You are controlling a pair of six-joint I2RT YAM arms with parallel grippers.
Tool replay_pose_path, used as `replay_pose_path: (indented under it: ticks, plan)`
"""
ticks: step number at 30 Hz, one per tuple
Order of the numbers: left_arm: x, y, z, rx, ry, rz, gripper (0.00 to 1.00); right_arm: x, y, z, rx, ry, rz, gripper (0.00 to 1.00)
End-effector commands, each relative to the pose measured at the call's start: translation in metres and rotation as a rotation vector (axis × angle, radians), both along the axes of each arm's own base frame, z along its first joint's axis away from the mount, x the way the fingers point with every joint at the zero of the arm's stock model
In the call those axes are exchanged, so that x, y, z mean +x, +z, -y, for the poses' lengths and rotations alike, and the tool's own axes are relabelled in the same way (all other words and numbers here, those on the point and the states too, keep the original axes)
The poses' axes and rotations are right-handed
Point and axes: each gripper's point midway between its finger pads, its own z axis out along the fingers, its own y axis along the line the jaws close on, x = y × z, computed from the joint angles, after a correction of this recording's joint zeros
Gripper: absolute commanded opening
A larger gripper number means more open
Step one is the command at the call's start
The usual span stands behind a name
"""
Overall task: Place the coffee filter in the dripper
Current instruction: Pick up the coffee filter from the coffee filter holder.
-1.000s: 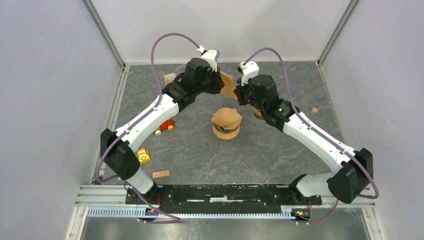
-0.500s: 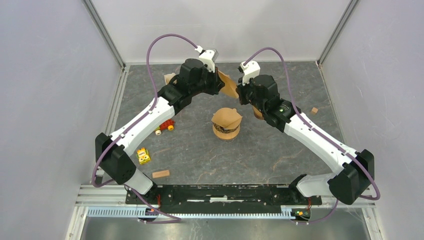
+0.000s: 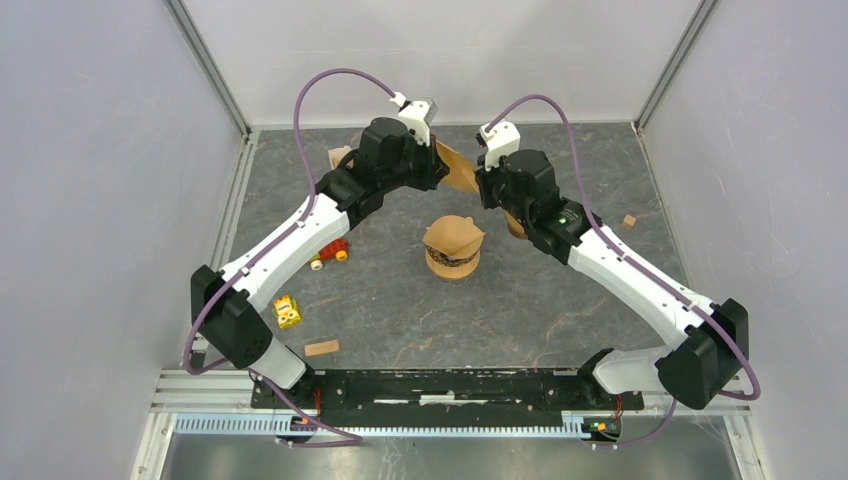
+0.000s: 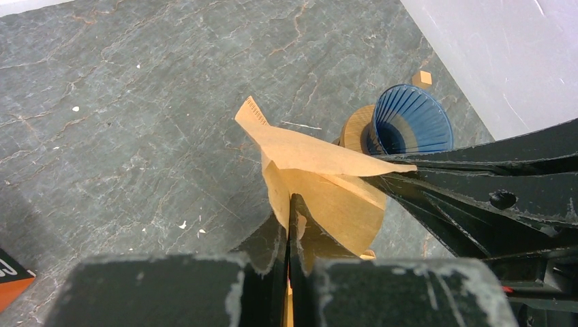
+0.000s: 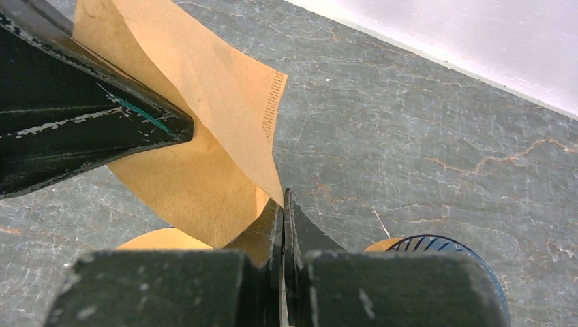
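A brown paper coffee filter [image 3: 458, 170] hangs in the air between both grippers at the back of the table. My left gripper [image 3: 441, 167] is shut on its left edge, seen close in the left wrist view [image 4: 292, 204]. My right gripper [image 3: 477, 182] is shut on the other layer [image 5: 283, 203]. The filter [image 4: 320, 174] is pulled partly open, as the right wrist view [image 5: 204, 129] also shows. The blue ribbed dripper [image 4: 409, 126] stands on a wooden base just beyond and below the filter. It is mostly hidden under the right arm in the top view [image 3: 514, 226], and its rim [image 5: 436, 246] shows in the right wrist view.
A stack of brown filters on a round holder [image 3: 453, 246] stands mid-table. A red toy car [image 3: 330, 253], a yellow block [image 3: 287, 311] and a wooden block [image 3: 321, 348] lie on the left. A small cube [image 3: 628, 221] lies on the right. A tan object [image 3: 339, 157] sits at the back left.
The left arm has swung slightly left and toward the front, then held still. The filter stays gripped by both grippers and has spread a little.
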Motion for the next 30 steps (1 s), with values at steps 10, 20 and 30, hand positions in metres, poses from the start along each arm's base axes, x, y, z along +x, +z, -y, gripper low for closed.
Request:
replay_pose_path:
  ticks: [10,20,30]
  plan:
    - [0.001,0.016,0.0,-0.023,-0.017,0.06,0.02,-0.007,0.041,-0.017,0.095,0.114,0.078,0.17]
    - [-0.032,0.029,0.005,-0.04,-0.231,0.211,0.02,-0.023,0.046,-0.029,0.11,0.251,0.09,0.4]
    - [-0.043,0.044,-0.004,-0.059,-0.346,0.317,0.02,-0.042,0.044,-0.041,0.124,0.379,0.093,0.56]
